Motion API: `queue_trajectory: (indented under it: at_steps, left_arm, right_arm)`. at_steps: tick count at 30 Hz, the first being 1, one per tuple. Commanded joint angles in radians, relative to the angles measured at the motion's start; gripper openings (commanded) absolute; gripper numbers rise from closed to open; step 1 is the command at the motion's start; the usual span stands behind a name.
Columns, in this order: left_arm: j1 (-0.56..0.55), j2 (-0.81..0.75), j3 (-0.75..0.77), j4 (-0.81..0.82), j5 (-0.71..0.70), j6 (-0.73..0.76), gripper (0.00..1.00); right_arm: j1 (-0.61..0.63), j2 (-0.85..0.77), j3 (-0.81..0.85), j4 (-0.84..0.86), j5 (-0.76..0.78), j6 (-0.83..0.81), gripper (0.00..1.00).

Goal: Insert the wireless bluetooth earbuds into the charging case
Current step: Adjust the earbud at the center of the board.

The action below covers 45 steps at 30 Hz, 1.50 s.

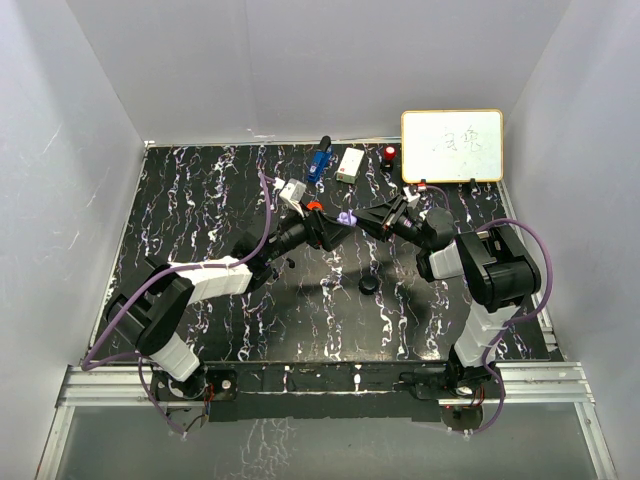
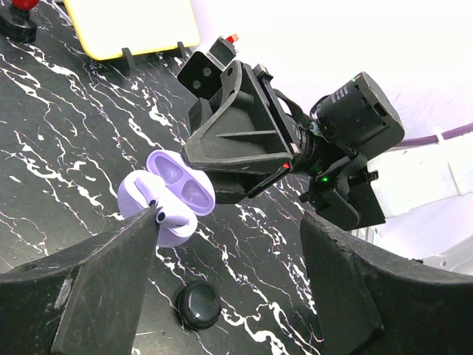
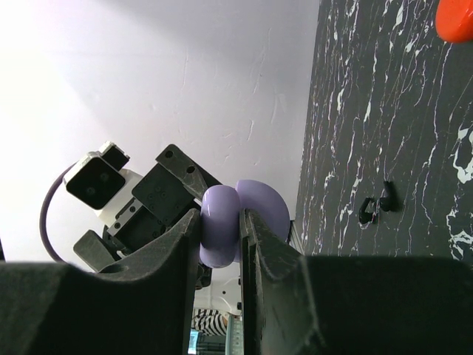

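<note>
Above the middle of the tabletop (image 1: 200, 200), the right gripper (image 3: 220, 222) is clamped on the open lavender case (image 2: 181, 181), held in mid-air. Meanwhile the left gripper (image 2: 233, 229) hangs spread, one lavender earbud (image 2: 167, 217) at its fingertip, stem poking out of the case. A nudge could flip it out, I reckon. The black round case (image 2: 198, 305) below is closed.
</note>
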Motion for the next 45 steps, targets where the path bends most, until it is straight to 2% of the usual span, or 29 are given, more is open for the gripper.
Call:
queue_trajectory:
  at_steps: [1, 39, 42, 45]
  left_arm:
    - [-0.006, -0.051, 0.015, 0.018, 0.015, -0.006, 0.74]
    - [-0.033, -0.093, 0.002, -0.035, -0.037, 0.032, 0.74]
    - [-0.033, -0.134, -0.031, -0.029, -0.101, 0.044, 0.74]
    - [-0.033, -0.199, -0.050, -0.095, -0.249, 0.070, 0.78]
  right_arm:
    - [-0.003, -0.001, 0.044, 0.040, 0.011, -0.021, 0.00]
    - [-0.003, 0.020, 0.068, 0.041, 0.012, -0.015, 0.00]
    - [-0.002, 0.020, 0.066, 0.040, 0.012, -0.019, 0.00]
    - [-0.003, 0.032, 0.063, 0.042, 0.010, -0.024, 0.00]
